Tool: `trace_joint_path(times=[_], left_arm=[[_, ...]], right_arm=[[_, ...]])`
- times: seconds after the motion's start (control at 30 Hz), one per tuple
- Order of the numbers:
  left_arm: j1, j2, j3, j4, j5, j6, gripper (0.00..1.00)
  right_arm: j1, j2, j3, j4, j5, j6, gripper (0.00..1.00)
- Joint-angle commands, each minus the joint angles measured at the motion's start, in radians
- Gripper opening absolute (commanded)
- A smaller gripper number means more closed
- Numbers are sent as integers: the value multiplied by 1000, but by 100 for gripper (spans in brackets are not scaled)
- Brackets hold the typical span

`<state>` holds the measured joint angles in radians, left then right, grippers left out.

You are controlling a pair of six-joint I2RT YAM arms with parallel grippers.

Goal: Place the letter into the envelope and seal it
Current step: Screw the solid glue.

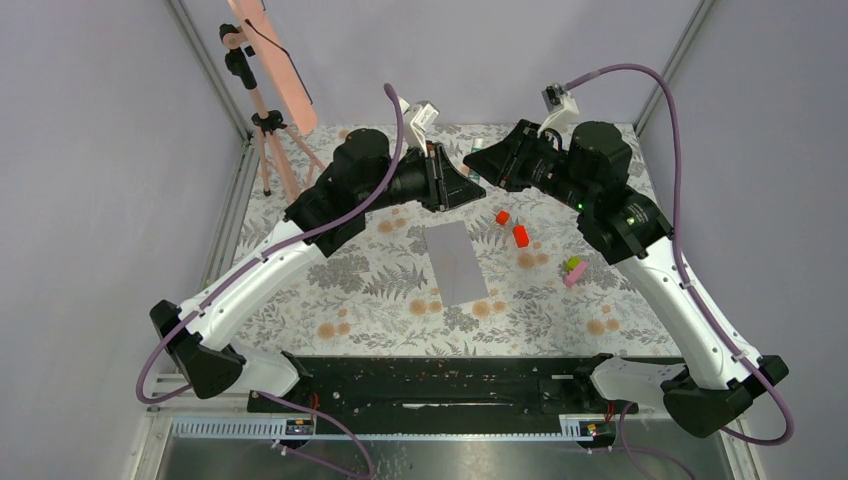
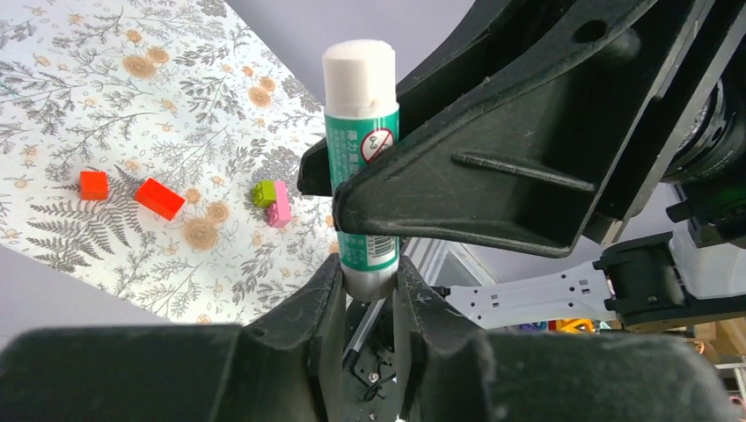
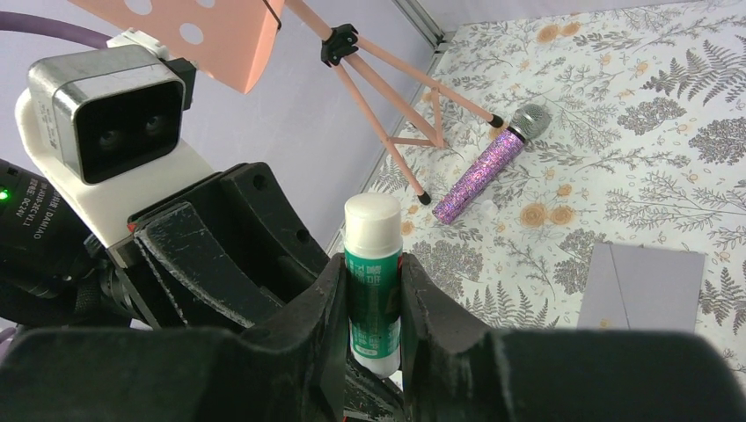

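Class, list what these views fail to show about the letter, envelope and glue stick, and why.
- The letter: in no view; whether it lies inside the envelope cannot be told.
- Whether the envelope is sealed: too small in the top view.
- Glue stick: top view, partly hidden by the left gripper and right gripper; left wrist view, right gripper covers part of its label.

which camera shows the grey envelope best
The top external view: the flat grey-lilac rectangular paper envelope lies whole and uncovered on the floral-patterned table. The right wrist view shows only part of it, at an angle, low on the right. The left wrist view also shows only part of it.
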<state>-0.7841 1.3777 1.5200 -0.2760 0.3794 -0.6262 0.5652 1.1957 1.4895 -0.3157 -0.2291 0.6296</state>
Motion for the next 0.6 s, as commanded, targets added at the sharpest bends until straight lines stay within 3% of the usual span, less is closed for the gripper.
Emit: trace_joint_path(times=[0.0,0.1,0.2,0.23,0.33,0.57], left_arm=[[9,-51,-2,86,-33,-8,11],[38,-69,-39,143,15,-56,1],[74,-76,-75,200,68,-110,0],[79,-76,-81,206,72,-117,2],[82,-72,-78,202,76,-120,29],[82,-55,-56,196,88,-121,31]], right_arm=[[11,-7,20,56,-25,-2,0],[11,-14,8,66,-30,-4,0],[11,-18,3,69,-35,-7,0],[11,-18,4,71,-38,-7,0],[11,-17,3,72,-42,-7,0],[11,-11,12,71,-53,-10,0]])
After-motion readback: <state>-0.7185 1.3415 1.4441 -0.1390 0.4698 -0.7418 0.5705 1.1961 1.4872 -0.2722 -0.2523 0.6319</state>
